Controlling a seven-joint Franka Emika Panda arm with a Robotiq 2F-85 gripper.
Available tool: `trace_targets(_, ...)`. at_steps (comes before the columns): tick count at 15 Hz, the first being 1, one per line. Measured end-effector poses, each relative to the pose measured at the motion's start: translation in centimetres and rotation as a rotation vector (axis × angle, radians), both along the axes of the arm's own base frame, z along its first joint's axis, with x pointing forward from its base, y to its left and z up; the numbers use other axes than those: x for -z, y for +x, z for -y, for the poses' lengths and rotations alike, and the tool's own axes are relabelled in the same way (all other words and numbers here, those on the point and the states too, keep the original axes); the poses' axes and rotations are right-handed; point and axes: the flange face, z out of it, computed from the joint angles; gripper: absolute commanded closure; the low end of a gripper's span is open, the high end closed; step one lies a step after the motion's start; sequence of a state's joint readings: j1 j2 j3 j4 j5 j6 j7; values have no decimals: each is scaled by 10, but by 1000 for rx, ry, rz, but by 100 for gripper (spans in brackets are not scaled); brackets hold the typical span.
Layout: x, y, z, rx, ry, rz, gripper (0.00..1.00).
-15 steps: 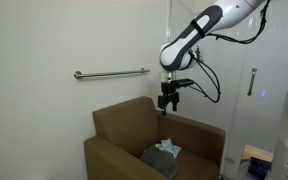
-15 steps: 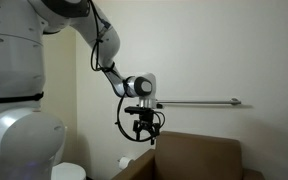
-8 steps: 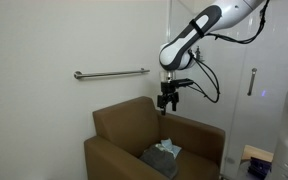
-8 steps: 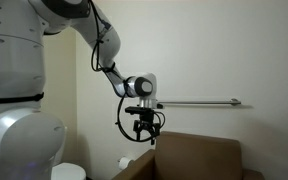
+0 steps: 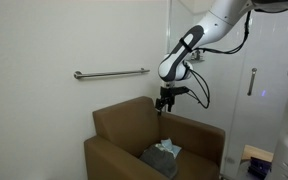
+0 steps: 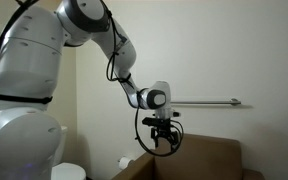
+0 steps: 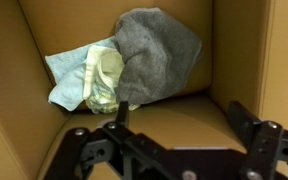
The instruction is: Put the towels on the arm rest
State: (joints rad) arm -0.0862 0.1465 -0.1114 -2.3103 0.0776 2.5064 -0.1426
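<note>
**Approaching the towels: arm poised above the armchair, nothing yet grasped**

Exterior view. The gripper (image 5: 165, 100) hangs above the armchair (image 5: 134, 125), over its seat and near its rear corner, pointing down. The towels (image 5: 162, 154) lie bunched together on the seat, well below the gripper. The arm rest (image 5: 119, 157), the wide flat-topped side of the armchair, carries nothing.

Exterior view. The gripper (image 6: 165, 145) is seen just above the armchair's top edge (image 6: 199, 160), in front of the wall rail (image 6: 209, 102). The towels are out of frame below here.

Wrist view. Looking down into the armchair, the dark grey towel (image 7: 159, 55) and the pale blue towel (image 7: 82, 75) lie touching in the seat's back corner, the grey one partly overlapping the blue. The fingers (image 7: 246, 122) stand wide apart and empty.

Step in hand, as judged: the reach toward the first towel; neither cloth has been moved. The next move calls for a descent into the armchair's corner, keeping clear of its walls, then a pinch on a raised fold of the grey towel, which lies uppermost.
</note>
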Motion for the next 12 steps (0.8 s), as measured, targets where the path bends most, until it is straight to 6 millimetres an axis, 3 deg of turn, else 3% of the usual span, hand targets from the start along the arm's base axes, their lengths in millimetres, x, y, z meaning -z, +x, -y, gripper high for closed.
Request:
trace_targets(7, 64, 67, 38, -26, 27, 0, 0)
trace_targets(12, 135, 97, 42, -22, 105, -32, 0)
